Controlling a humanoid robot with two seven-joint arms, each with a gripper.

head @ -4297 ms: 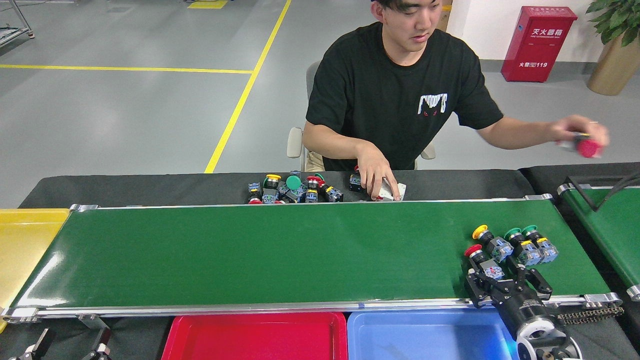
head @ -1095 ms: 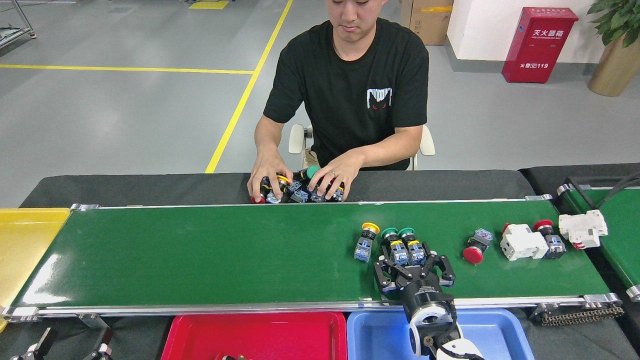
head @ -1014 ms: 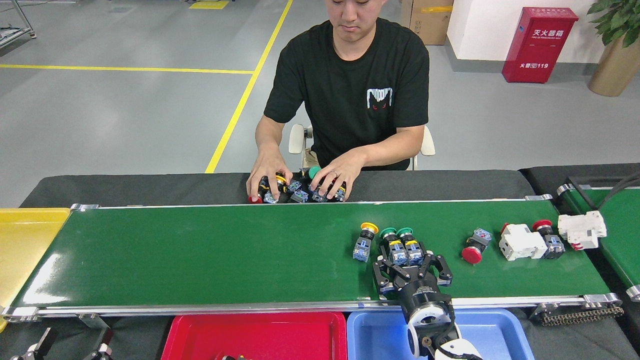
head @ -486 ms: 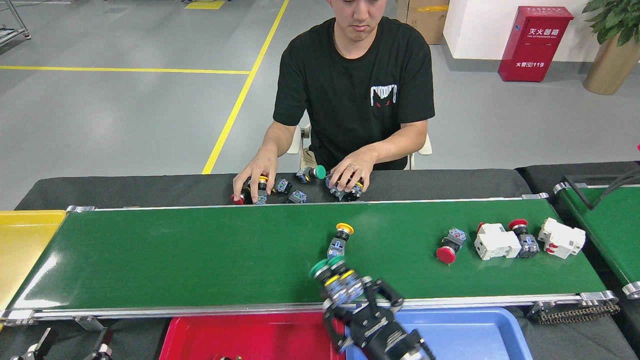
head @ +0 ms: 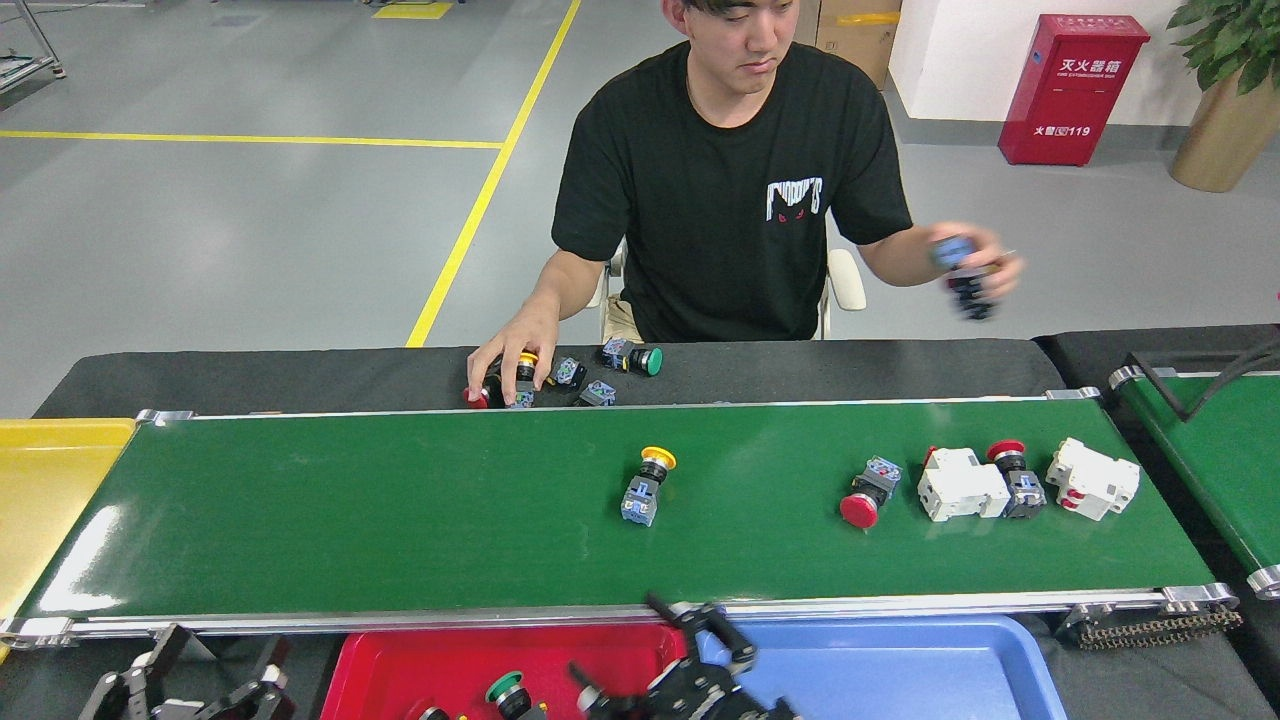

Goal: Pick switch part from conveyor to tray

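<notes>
A long green conveyor (head: pixel 400 510) crosses a grey factory floor (head: pixel 250 230); a seated person (head: pixel 740 190) faces it. On its right half lie a yellow-capped switch (head: pixel 647 484), a red-capped one (head: pixel 866 494) and white breakers (head: pixel 960 484). Just below it, the red tray (head: pixel 400 670) holds a green-capped switch (head: pixel 508 692). Over that tray the right gripper (head: pixel 665 670) hangs spread wide, empty. The left gripper (head: pixel 190 690): wide open, empty.

From my remote seat I see a glossy grey floor (head: pixel 250 240) marked with yellow lines (head: pixel 470 215). A white wall (head: pixel 960 50) stands at the far right, with a red fire extinguisher cabinet (head: pixel 1072 88) against it and a potted plant (head: pixel 1225 95) in a brass-coloured pot beside that. A cardboard box (head: pixel 850 28) sits nearby. Lighting is even and bright.
</notes>
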